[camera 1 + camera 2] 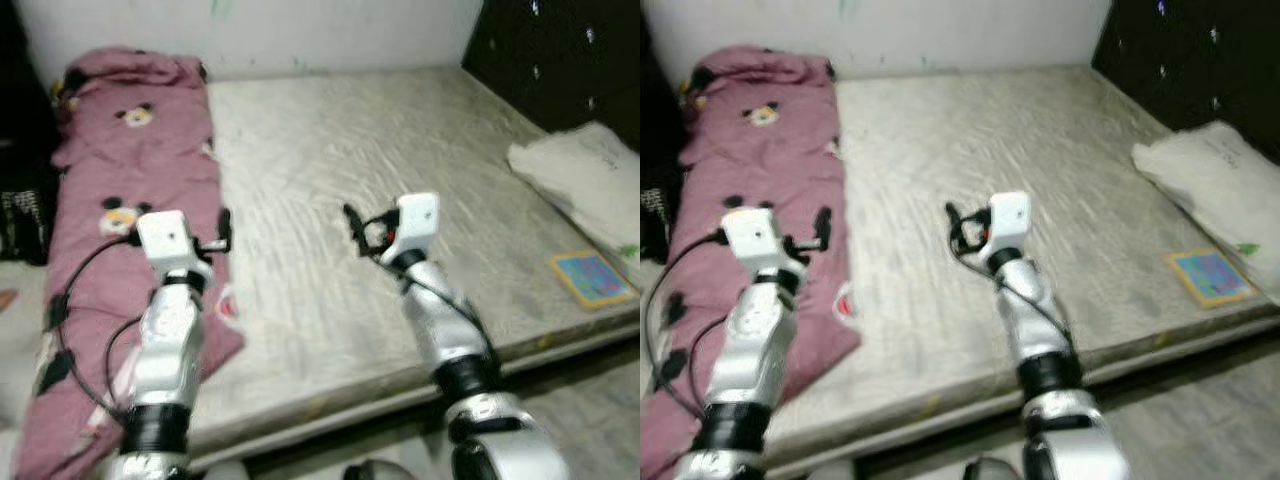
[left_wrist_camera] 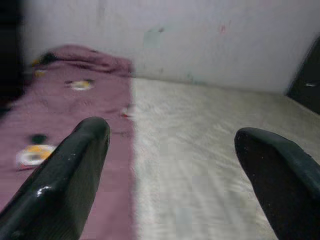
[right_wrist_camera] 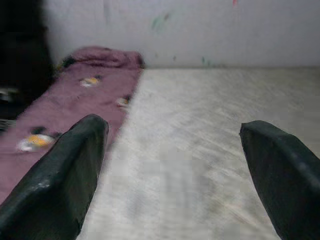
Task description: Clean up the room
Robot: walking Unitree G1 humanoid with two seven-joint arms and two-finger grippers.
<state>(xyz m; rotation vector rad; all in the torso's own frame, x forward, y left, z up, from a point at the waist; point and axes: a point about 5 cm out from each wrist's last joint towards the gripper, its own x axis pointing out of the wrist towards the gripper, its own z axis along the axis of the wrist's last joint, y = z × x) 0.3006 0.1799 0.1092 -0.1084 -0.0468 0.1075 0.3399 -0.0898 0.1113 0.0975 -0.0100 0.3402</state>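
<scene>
Both my arms reach forward over a bed whose bare grey-white mattress (image 1: 330, 200) lies against a pale wall (image 1: 300, 30). My left gripper (image 2: 172, 175) hangs above the edge where a folded pink blanket (image 1: 130, 180) meets the mattress; its two black fingers (image 2: 65, 170) stand wide apart with nothing between them, and they touch neither blanket nor mattress as far as I can tell. The blanket runs as a long strip down the left side of the bed, printed with small bear-like faces, bunched at the wall end and hanging over the near edge by my left arm. My right gripper (image 3: 175, 175) is over the middle of the mattress, jaws likewise spread wide and empty, its fingers (image 3: 60, 175) framing bare mattress with the blanket off to the far left. On the right side of the bed lies a pale pillow (image 1: 585, 175) beside a dark tufted headboard (image 1: 560, 60), and just nearer than the pillow, close to the bed's near right corner, a small flat colourful book (image 1: 592, 277) rests on the mattress. The head pictures are somewhat blurred, so finer detail is lost
</scene>
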